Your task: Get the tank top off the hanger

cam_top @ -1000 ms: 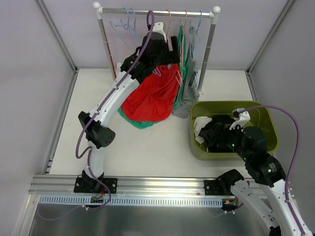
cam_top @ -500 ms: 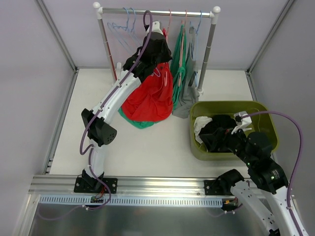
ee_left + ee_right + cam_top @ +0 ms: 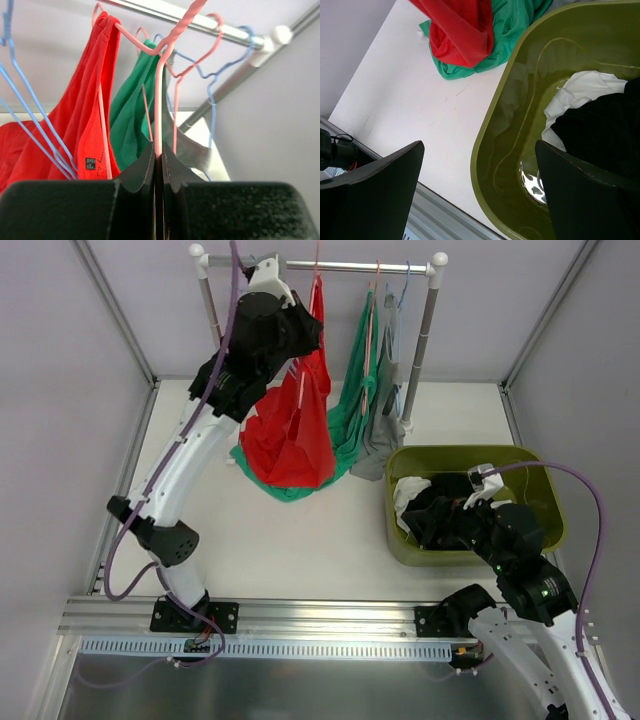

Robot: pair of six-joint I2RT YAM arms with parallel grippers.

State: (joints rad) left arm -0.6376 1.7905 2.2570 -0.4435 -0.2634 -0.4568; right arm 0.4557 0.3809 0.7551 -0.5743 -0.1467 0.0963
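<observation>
A red tank top (image 3: 295, 435) hangs from a pink wire hanger (image 3: 318, 275) at the clothes rail (image 3: 350, 267). Its strap (image 3: 102, 45) loops over the hanger's shoulder. My left gripper (image 3: 300, 328) is raised just under the rail and shut on the pink hanger (image 3: 159, 100), whose thin wire runs down between the closed fingertips (image 3: 159, 150). I cannot tell whether the hook rests on the rail. My right gripper (image 3: 447, 515) hovers open over the bin's left side, nothing between its fingers (image 3: 480, 150).
A green top (image 3: 131, 115) and a grey garment (image 3: 195, 150) hang right of the red one on other hangers. Empty blue hangers (image 3: 30, 115) hang to the left. The olive bin (image 3: 545, 480) holds black and white clothes (image 3: 600, 115). Rack posts stand either side.
The left gripper closed on the pink hanger and the arm rose toward the rail, lifting the red top with it. The right arm barely shifted.
</observation>
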